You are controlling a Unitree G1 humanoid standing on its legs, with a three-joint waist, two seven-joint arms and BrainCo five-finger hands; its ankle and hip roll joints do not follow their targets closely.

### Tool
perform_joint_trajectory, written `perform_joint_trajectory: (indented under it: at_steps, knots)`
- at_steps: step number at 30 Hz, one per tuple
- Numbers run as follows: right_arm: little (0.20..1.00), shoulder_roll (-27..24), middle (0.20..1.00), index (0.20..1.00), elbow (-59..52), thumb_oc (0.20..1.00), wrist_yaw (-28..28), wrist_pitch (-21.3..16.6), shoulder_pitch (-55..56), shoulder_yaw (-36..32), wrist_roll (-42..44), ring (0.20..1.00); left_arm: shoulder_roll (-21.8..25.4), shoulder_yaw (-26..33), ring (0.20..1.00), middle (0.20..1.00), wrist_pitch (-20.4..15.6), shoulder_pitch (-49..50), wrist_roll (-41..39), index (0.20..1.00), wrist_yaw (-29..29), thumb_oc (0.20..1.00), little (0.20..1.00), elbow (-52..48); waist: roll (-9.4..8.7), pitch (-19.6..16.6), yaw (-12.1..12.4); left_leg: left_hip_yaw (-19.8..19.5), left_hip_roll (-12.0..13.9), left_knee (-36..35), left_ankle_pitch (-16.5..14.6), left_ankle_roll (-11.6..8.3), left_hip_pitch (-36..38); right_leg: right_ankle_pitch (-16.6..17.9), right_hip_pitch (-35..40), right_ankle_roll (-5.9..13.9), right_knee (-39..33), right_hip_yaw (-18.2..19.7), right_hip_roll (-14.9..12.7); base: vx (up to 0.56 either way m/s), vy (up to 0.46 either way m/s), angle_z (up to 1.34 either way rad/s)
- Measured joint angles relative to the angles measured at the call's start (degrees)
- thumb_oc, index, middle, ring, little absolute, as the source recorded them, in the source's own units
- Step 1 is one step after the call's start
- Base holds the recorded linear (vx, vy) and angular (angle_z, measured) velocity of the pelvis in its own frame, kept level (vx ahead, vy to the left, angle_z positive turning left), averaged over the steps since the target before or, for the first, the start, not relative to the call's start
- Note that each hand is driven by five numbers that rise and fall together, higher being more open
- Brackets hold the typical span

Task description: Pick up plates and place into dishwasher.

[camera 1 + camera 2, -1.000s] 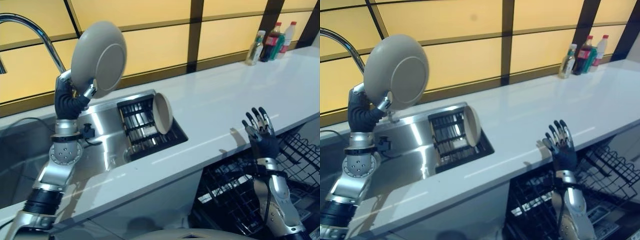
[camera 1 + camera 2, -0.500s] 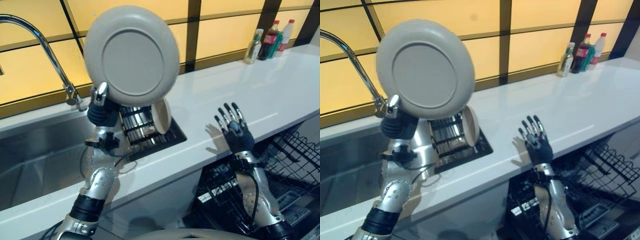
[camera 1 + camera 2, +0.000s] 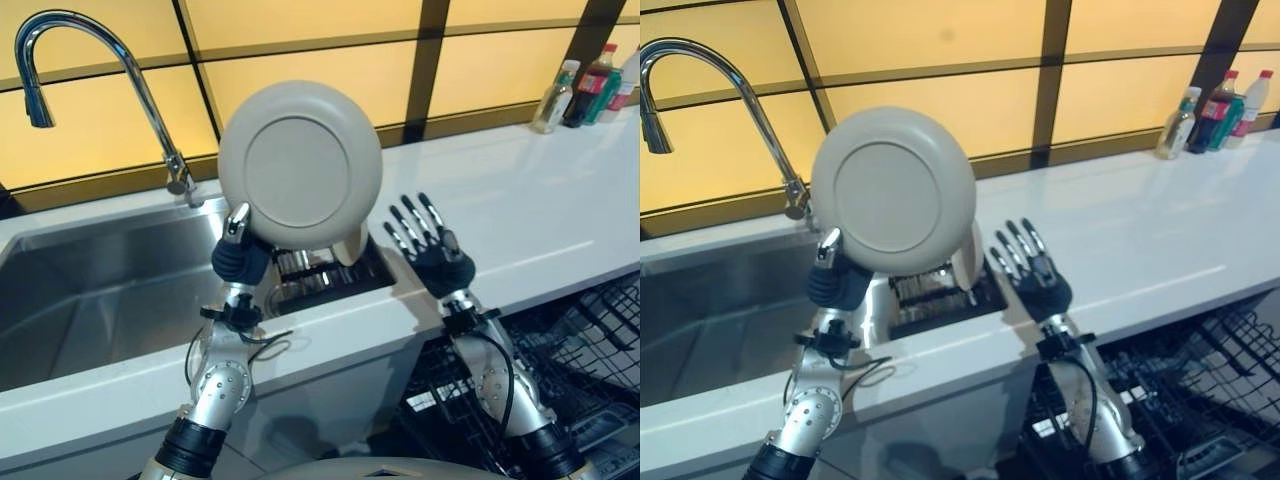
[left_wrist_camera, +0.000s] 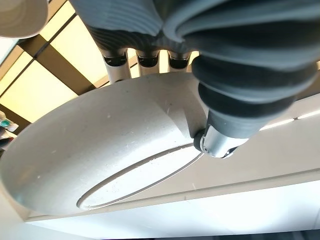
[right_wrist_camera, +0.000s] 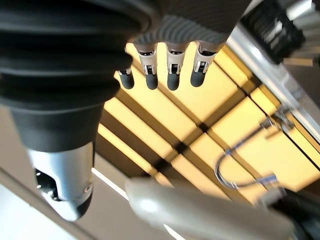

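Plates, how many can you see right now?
2. One plate is held upright by the left hand over the counter edge. A second plate stands on edge in the drying rack behind it, mostly hidden; others may be concealed there.

The left hand (image 3: 240, 262) is raised upright, thumb and fingers pinching a plate (image 3: 300, 165) at its lower rim. Just beside it, the right hand (image 3: 432, 262) stands upright with fingers straight and spread, holding nothing.
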Motion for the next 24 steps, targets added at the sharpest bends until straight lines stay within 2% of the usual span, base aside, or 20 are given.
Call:
perform_joint_trajectory:
  at_steps: [6,15,24]
  knots:
    - [1.000,-0.4,1.000,1.000,-1.6,1.000,-1.4,6.5,-3.7,1.2,0.6,1.000,0.1,-0.9,0.200,0.200,0.2,0.0,0.2,0.200,0.0,0.200,0.200,0.9,-0.84,-0.5,0.5,-0.8,-0.2,0.1,0.1,0.17,-0.6,0.1,-0.1,-0.20,0.0,-0.5,-0.2,0.00,-0.003,0.07]
    - [1.000,-1.8,1.000,1.000,-3.4,1.000,-3.2,11.1,-5.1,2.1,1.6,1.000,1.8,-0.7,0.200,0.200,0.1,0.0,9.0,0.200,1.6,0.200,0.200,2.2,-1.27,-0.7,0.5,-1.0,-0.3,0.0,0.2,0.20,-0.6,0.0,0.0,0.01,0.0,-0.7,-0.3,0.00,0.000,0.01]
    - [1.000,-3.6,1.000,1.000,-3.4,1.000,-4.2,15.0,-5.2,2.1,1.8,1.000,2.0,-0.7,0.200,0.200,-0.1,0.0,11.3,0.200,2.9,0.200,0.200,2.8,-1.63,-0.5,0.5,-1.0,-0.3,0.0,0.2,0.20,-0.6,0.0,0.0,0.01,0.0,-0.7,-0.3,0.00,0.000,0.00]
